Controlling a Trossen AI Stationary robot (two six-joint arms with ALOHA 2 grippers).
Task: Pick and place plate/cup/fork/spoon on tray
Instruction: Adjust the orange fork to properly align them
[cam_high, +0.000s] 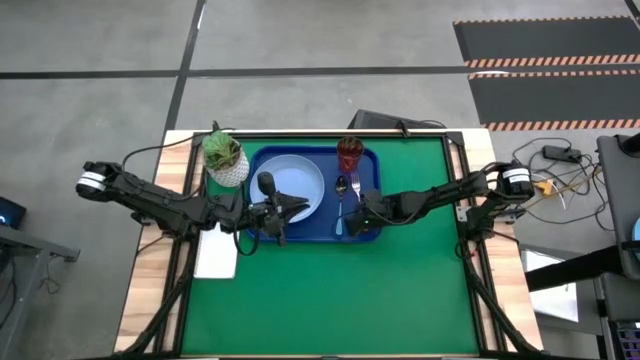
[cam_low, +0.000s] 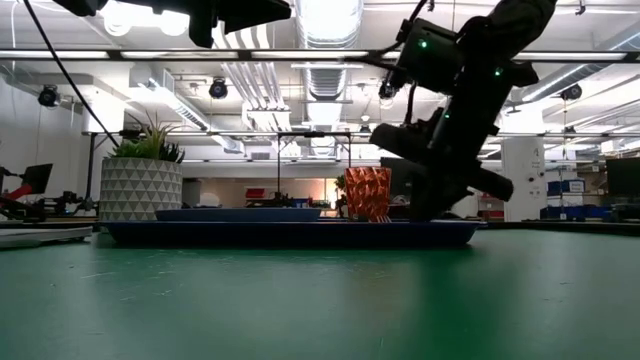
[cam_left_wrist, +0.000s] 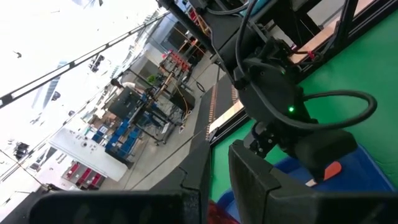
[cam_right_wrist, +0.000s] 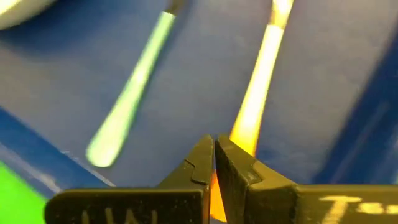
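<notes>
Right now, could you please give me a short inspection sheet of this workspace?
Surface: green mat on a wooden table.
Job's things: plate, cup, spoon and fork all lie on the tray.
Clutter: potted plant beside the tray; white sheet at the mat's edge.
Grippers: left gripper over the plate's edge, holding nothing visible; right gripper shut, its tips over the fork's orange handle.
Cables: loose wires on the floor by the right arm's base.
Surroundings: striped floor mats; no person clearly seen.
</notes>
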